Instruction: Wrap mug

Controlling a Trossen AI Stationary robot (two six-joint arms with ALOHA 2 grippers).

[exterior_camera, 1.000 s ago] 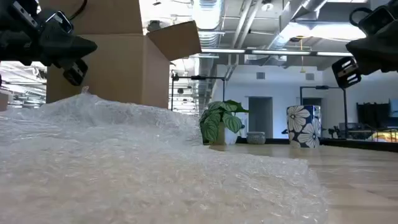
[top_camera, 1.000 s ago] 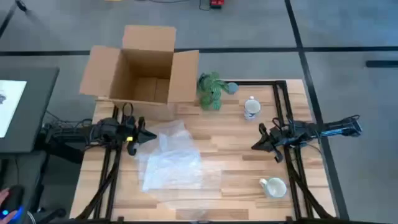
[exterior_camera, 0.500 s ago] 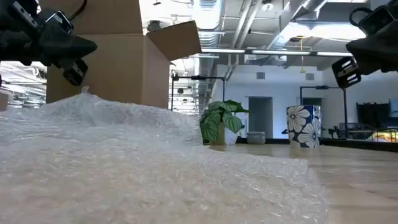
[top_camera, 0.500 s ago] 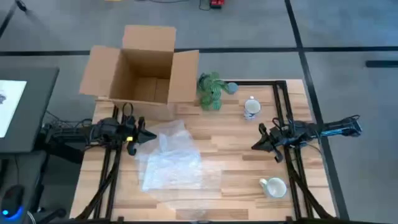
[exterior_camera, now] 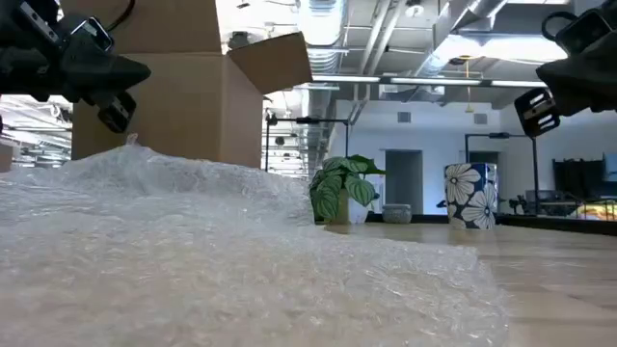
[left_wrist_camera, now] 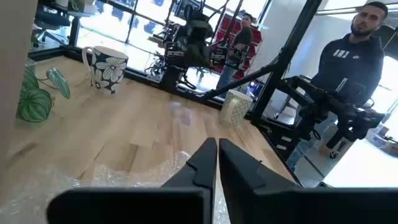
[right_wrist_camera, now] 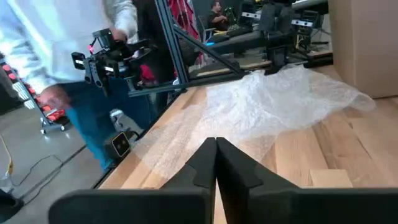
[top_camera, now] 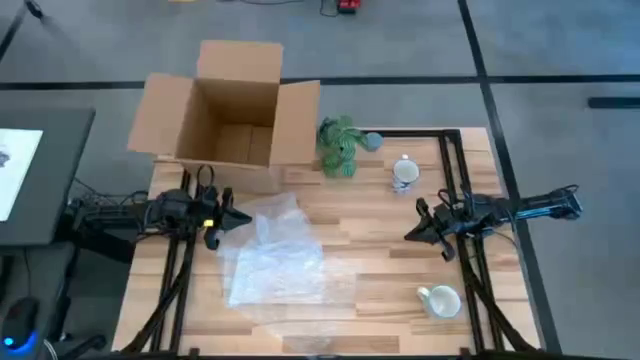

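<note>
Both grippers hover with fingers closed: left gripper (top_camera: pixel 243 217) beside the bubble wrap (top_camera: pixel 277 260), right gripper (top_camera: pixel 411 233) between two mugs (top_camera: pixel 405 173) on the counter (top_camera: pixel 370 250).

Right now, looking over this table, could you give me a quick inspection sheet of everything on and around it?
Surface: light wooden plank table, flat, no spills seen.
Job's things: crumpled clear bubble wrap sheet at left centre; white mug with dark flower print upright toward the far right; pale patterned mug near the right front corner.
Clutter: open brown cardboard box at the far left; small green potted plant beside it.
Grippers: left gripper over the wrap's edge, jaws shut, empty; right gripper between the two mugs, jaws shut, empty.
Cables: black cables along the left arm.
Surroundings: grey floor with dark tape lines; people stand beyond the table.
</note>
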